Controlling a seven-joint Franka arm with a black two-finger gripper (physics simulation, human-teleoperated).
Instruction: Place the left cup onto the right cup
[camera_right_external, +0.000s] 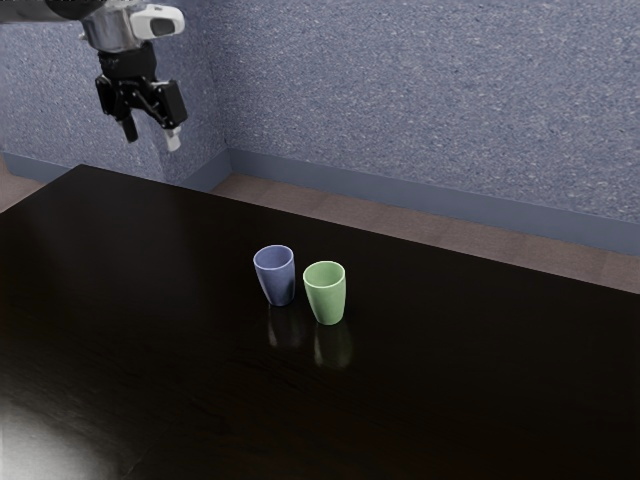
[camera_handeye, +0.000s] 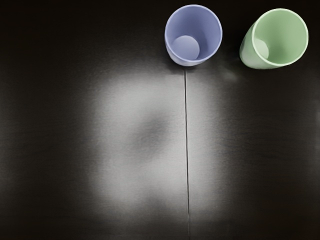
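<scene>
A blue cup (camera_right_external: 275, 274) stands upright on the dark table (camera_right_external: 140, 330), and a green cup (camera_right_external: 325, 291) stands upright just to its right in the exterior view, a small gap between them. From above, in the wrist view, the blue cup (camera_handeye: 193, 35) and the green cup (camera_handeye: 275, 38) both show empty insides. My gripper (camera_right_external: 150, 133) hangs high above the table's far left corner, well away from both cups, open with nothing between its fingers.
The table is glossy black, with a bright glare patch (camera_handeye: 150, 145) and a thin seam (camera_handeye: 186, 150) under my hand. A speckled blue-grey wall (camera_right_external: 420, 90) rises behind the table's far edge.
</scene>
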